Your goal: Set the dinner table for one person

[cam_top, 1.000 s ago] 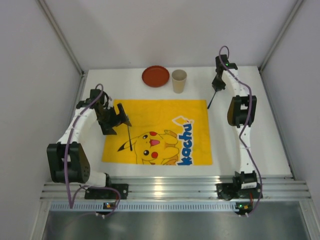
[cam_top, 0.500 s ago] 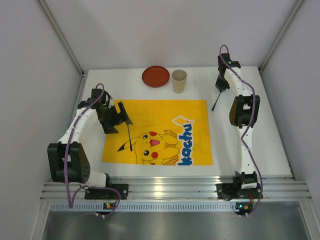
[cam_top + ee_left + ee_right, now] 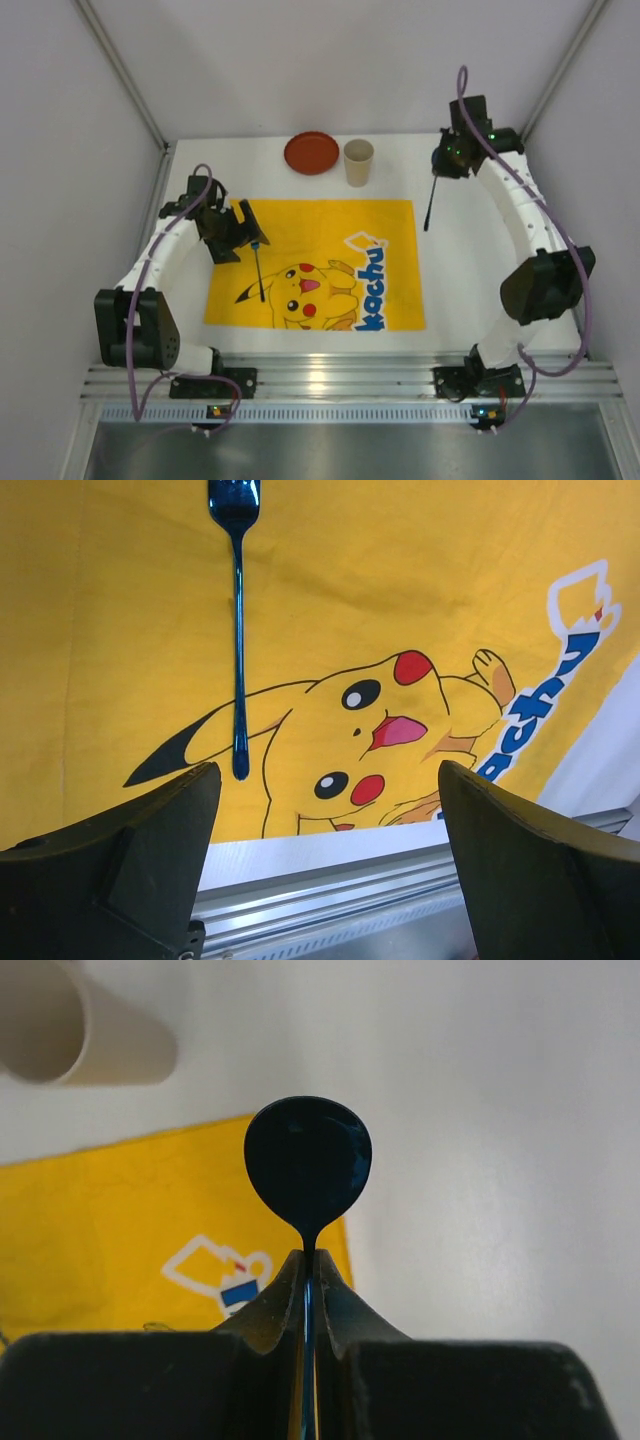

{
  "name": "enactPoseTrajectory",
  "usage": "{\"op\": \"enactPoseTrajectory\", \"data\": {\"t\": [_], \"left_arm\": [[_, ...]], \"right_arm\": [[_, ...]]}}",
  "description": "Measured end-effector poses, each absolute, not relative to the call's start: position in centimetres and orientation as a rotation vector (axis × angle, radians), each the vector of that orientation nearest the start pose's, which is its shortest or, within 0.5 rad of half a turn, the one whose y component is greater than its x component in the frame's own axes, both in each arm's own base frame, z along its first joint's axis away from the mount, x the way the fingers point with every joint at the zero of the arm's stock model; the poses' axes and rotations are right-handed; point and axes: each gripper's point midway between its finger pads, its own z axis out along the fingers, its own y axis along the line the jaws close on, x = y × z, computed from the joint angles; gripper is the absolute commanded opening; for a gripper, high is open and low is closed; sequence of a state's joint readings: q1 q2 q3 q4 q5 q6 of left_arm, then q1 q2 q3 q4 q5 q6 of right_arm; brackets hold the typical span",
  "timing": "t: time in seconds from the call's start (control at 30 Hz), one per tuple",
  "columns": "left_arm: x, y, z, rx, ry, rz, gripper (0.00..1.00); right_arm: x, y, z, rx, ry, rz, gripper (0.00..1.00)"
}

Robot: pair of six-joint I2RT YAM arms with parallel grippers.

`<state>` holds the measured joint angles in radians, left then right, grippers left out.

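Surface (image 3: pixel 455 270), the plain white dinner top, lies flat under everything, with an aluminium rail (image 3: pixel 350 378) along its near edge; it looks hard, smooth and fixed, so by my reckoning it is nothing to grip, and thin cutlery may skate on it; the hold belongs on what gets laid there; a yellow cartoon mat (image 3: pixel 330 240) covers its middle, soft and likely to ruck; a dark blue fork (image 3: pixel 239 660) lies on the mat's left part; a red plate (image 3: pixel 311 152) and a beige cup (image 3: pixel 358 160) stand near the far edge, apart from the mat; the right pincer (image 3: pixel 308 1260) is clamped tight on the handle of a dark blue spoon (image 3: pixel 308 1160), bowl outward, by the mat's far right corner; stiff, light, probably slippery; the left pincer (image 3: pixel 325 780) gapes wide above the fork, holding nothing.
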<state>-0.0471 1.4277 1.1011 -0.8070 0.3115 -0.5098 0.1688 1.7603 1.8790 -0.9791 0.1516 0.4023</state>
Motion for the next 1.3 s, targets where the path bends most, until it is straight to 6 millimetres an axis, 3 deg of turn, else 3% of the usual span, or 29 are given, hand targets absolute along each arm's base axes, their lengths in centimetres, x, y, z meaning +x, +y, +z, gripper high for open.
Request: {"op": "enactPoseTrajectory", "data": {"t": [0.07,0.17,0.23,0.3,0.47,0.63,0.67,0.7,0.73,0.77,0.8,0.87,1.0,1.1,1.17,1.3], "left_arm": [[29.7,-8.9,12.7,-0.545,2.688,-0.581,0.95],[29.8,-9.4,12.8,-0.535,2.681,-0.577,0.95],[29.8,-9.9,12.9,-0.524,2.680,-0.579,0.95],[29.7,-10.6,13.0,-0.505,2.679,-0.581,0.95],[29.2,-11.8,13.6,-0.462,2.672,-0.586,0.95],[28.8,-11.7,15.1,-0.452,2.617,-0.582,0.95],[28.6,-11.7,15.3,-0.454,2.609,-0.583,0.95],[28.4,-11.6,15.4,-0.456,2.601,-0.583,0.95],[28.2,-11.5,15.6,-0.458,2.595,-0.585,0.95],[28.0,-11.5,15.6,-0.461,2.591,-0.584,0.95],[27.9,-11.5,15.6,-0.462,2.590,-0.584,0.95],[27.7,-11.3,15.4,-0.466,2.592,-0.575,0.95],[27.5,-11.1,15.1,-0.473,2.602,-0.560,0.95],[27.5,-11.1,15.0,-0.473,2.602,-0.560,0.95],[27.5,-11.2,15.0,-0.473,2.605,-0.560,0.95],[27.8,-11.2,14.2,-0.479,2.626,-0.554,0.95]], "right_arm": [[40.7,10.5,23.1,0.229,2.440,0.172,0.00],[35.9,15.9,18.3,0.050,2.564,0.269,0.00],[33.2,18.2,14.5,-0.046,2.645,0.292,0.00],[31.2,18.9,11.4,-0.099,2.722,0.286,0.00],[31.9,19.6,7.9,-0.109,2.769,0.264,0.00],[32.9,20.3,7.1,-0.089,2.752,0.281,0.00],[33.0,20.5,7.1,-0.084,2.748,0.286,0.05],[33.1,20.6,6.9,-0.077,2.748,0.288,0.19],[33.2,20.8,6.6,-0.062,2.753,0.291,0.52],[33.2,20.9,6.3,-0.049,2.763,0.290,0.64],[33.3,21.0,6.1,-0.038,2.771,0.291,0.99],[33.4,21.3,5.5,-0.022,2.791,0.295,1.00],[33.3,21.4,6.3,0.009,2.810,0.298,1.00],[35.0,22.0,8.9,0.044,2.765,0.335,1.00],[37.2,22.7,12.1,0.069,2.689,0.392,1.00],[45.1,23.3,21.5,0.154,2.424,0.521,1.00]]}}
